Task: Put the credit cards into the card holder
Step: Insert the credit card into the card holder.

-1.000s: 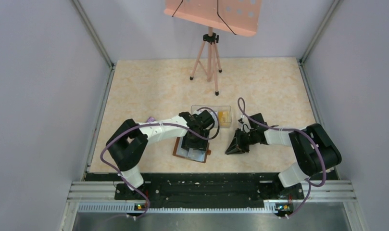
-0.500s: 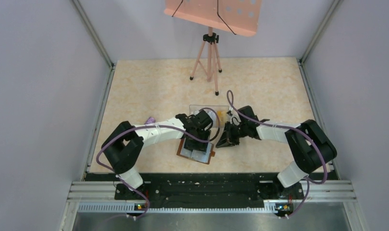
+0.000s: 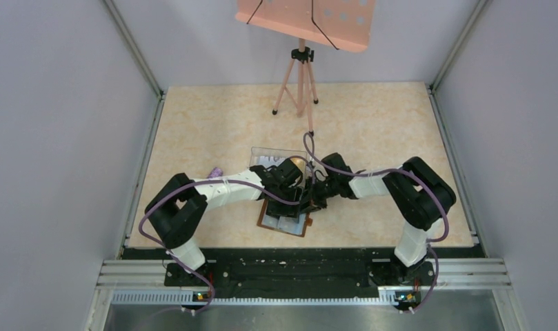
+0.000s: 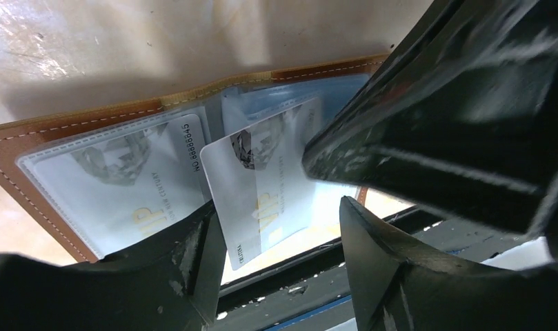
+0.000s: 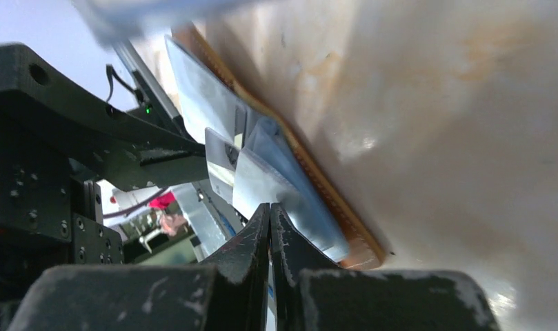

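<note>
The brown card holder [image 3: 284, 225] lies open on the table, its clear pockets facing up [image 4: 76, 125]. One whitish credit card [image 4: 124, 186] sits in its left pocket. My right gripper [image 3: 316, 197] is shut on the edge of a second whitish credit card [image 4: 262, 186] and holds it tilted over the holder's middle pockets. That card sticks out past my shut fingertips [image 5: 270, 207] in the right wrist view [image 5: 256, 181]. My left gripper [image 3: 293, 189] is open just above the holder, its fingers [image 4: 193, 262] on either side of the held card's lower end.
A clear plastic box [image 3: 267, 155] stands just behind the two grippers with something orange-yellow in it [image 3: 299, 164]. A pink tripod [image 3: 300, 83] stands at the back. A small purple object [image 3: 216, 171] lies by the left arm. The table's near edge is close to the holder.
My right gripper has moved left with its card, from the open table to over the holder beside my left gripper. The holder and the clear box have shifted a little.
</note>
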`<state>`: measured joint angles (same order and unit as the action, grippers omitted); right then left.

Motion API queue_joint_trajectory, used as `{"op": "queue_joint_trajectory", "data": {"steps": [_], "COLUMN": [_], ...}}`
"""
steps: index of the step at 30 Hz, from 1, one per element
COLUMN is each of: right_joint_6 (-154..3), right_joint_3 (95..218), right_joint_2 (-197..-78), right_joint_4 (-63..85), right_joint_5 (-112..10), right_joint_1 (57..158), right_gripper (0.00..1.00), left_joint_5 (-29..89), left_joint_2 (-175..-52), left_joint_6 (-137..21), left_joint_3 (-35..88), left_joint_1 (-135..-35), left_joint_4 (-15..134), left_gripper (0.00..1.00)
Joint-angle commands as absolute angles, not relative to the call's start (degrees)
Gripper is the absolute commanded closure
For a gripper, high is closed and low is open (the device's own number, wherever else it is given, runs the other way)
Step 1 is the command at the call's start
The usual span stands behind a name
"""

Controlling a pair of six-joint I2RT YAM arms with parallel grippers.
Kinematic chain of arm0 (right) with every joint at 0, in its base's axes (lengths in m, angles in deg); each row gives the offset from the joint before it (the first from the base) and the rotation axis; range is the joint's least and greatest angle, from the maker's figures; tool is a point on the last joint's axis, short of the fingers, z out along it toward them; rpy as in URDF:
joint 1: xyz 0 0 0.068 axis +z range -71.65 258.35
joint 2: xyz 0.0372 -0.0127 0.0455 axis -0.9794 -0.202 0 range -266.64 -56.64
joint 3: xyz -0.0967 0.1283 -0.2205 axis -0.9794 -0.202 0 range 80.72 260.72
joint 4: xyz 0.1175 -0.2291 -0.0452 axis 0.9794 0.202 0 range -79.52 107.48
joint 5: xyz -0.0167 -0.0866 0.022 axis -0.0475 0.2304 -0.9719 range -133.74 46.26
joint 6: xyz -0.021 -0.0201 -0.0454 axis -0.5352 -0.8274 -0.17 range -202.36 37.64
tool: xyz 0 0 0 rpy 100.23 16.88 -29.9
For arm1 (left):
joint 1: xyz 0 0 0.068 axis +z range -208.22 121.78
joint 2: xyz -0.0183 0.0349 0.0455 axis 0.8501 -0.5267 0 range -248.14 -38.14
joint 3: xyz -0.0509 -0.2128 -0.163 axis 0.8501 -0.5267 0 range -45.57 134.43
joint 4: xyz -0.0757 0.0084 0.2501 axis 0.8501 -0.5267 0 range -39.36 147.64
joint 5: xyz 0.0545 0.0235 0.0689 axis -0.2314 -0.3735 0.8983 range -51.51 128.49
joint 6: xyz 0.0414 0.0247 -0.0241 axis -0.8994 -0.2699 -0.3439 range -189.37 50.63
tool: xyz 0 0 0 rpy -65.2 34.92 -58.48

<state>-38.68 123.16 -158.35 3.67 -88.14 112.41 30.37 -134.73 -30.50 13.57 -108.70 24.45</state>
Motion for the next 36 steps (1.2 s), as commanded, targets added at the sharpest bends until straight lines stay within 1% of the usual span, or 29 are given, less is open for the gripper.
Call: {"op": "queue_joint_trajectory", "data": {"steps": [1,5,8,14,19,23,26,29,34,36], "right_joint_6": [-37.0,-39.5,-40.5,-41.9,-42.1,-41.9,-41.3,-40.9,-40.3,-41.5], "right_joint_3": [123.6,123.5,123.7,124.2,124.4,124.8,124.8,125.6,127.1,127.9], "right_joint_2": [-159.3,-159.3,-159.7,-161.4,-162.1,-161.5,-159.8,-157.0,-151.4,-149.3], "right_joint_4": [0.6,5.5,8.7,12.8,13.5,12.5,11.0,10.9,13.5,17.2], "right_joint_5": [-89.4,-85.4,-82.8,-80.7,-80.6,-81.9,-83.7,-84.7,-84.2,-82.2], "right_joint_1": [114.8,115.1,115.1,115.1,115.1,115.1,115.1,115.1,115.0,114.9], "right_gripper": [0.99,0.99,0.99,1.00,1.00,1.00,0.98,0.93,0.84,0.83], "left_joint_5": [28.4,28.2,30.5,35.6,36.7,37.1,35.6,32.7,30.0,29.5], "left_joint_2": [-133.0,-133.0,-133.3,-133.0,-132.1,-132.0,-132.7,-133.1,-134.9,-134.9], "left_joint_6": [-30.4,-31.1,-32.0,-34.4,-34.8,-34.8,-34.6,-34.0,-33.4,-33.3], "left_joint_3": [13.6,15.0,17.5,20.9,20.8,19.0,17.3,15.7,15.0,15.2], "left_joint_1": [-108.5,-108.5,-108.6,-108.7,-108.7,-108.6,-108.4,-108.3,-108.2,-108.2], "left_joint_4": [27.1,26.2,22.2,15.6,13.9,14.5,16.8,20.6,22.8,23.5], "left_gripper": [0.36,0.34,0.32,0.28,0.28,0.31,0.33,0.38,0.44,0.46]}}
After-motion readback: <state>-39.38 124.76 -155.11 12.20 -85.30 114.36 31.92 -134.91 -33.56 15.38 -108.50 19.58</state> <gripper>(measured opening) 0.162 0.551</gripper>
